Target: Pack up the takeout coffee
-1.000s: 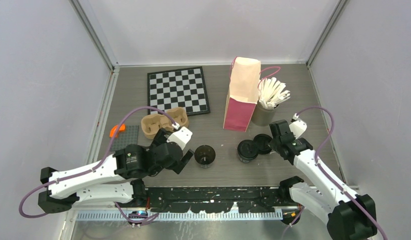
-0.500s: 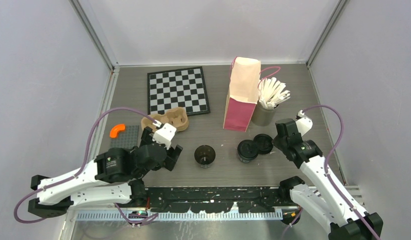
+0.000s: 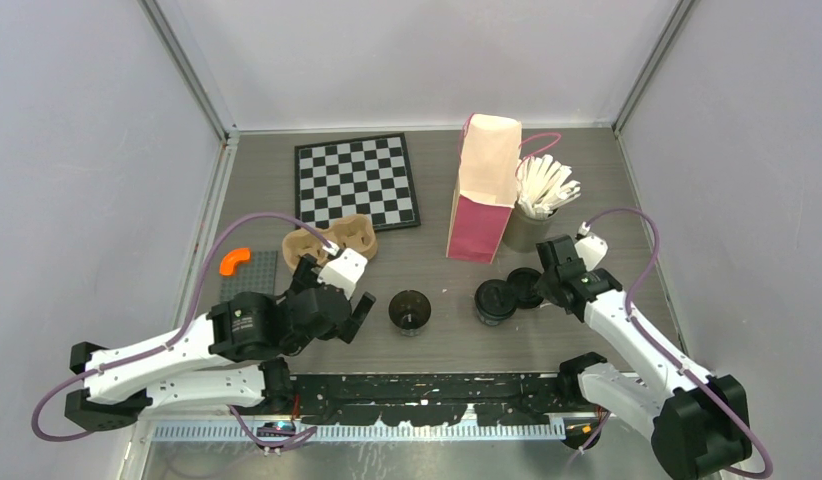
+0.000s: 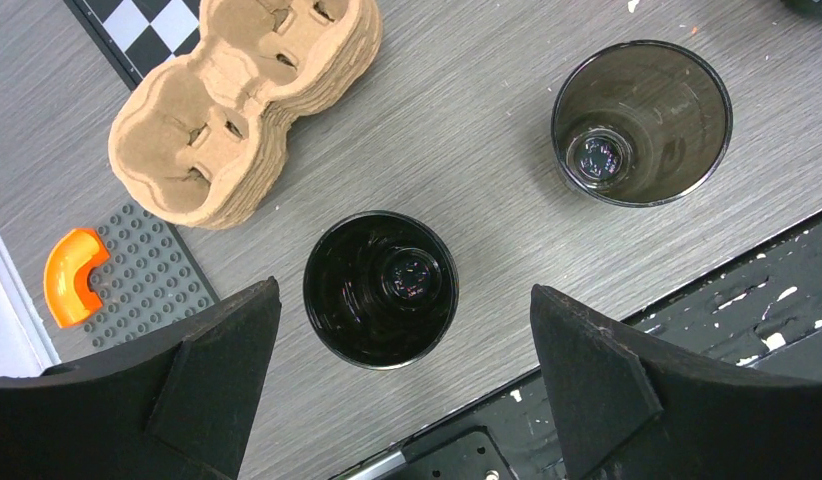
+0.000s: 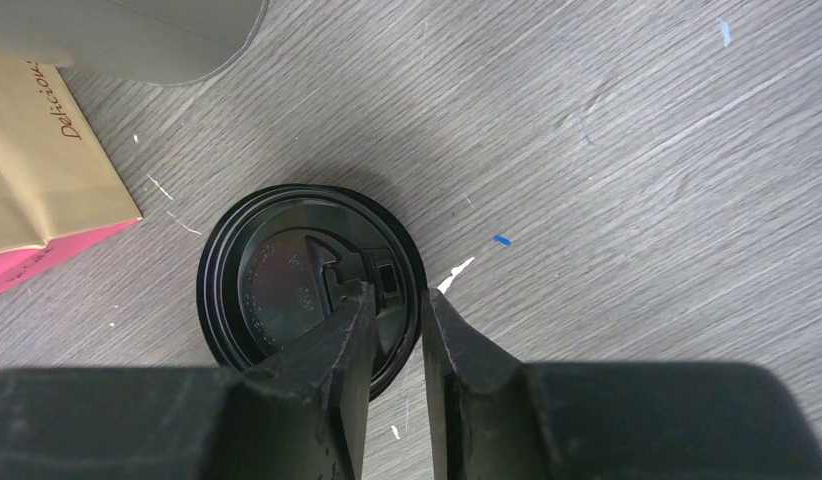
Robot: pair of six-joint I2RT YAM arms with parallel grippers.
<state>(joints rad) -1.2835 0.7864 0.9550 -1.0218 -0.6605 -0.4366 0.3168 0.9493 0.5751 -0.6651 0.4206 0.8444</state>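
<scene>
Two open black cups show in the left wrist view. One cup (image 4: pixel 380 289) stands on the table straight below my left gripper (image 4: pixel 405 290), whose jaws are wide open and well clear of it. The other cup (image 4: pixel 641 122) stands further right, also seen from above (image 3: pixel 409 311); there my left gripper (image 3: pixel 339 296) hides the first cup. A flat black lid (image 5: pixel 307 285) lies on the table. My right gripper (image 5: pixel 398 291) hangs over its right rim, jaws a narrow gap apart and gripping nothing. Another lid-topped black round (image 3: pixel 495 301) sits left of that lid (image 3: pixel 527 287).
A brown pulp tray (image 3: pixel 327 243) lies behind my left gripper, beside a grey studded plate (image 3: pixel 249 272) with an orange piece (image 3: pixel 234 260). A pink and tan paper bag (image 3: pixel 484 190) stands at the back, next to a grey cup of white sticks (image 3: pixel 532 205) and a chequerboard (image 3: pixel 356 181).
My left gripper has barely moved. The right gripper's jaws have parted a little above the flat lid.
</scene>
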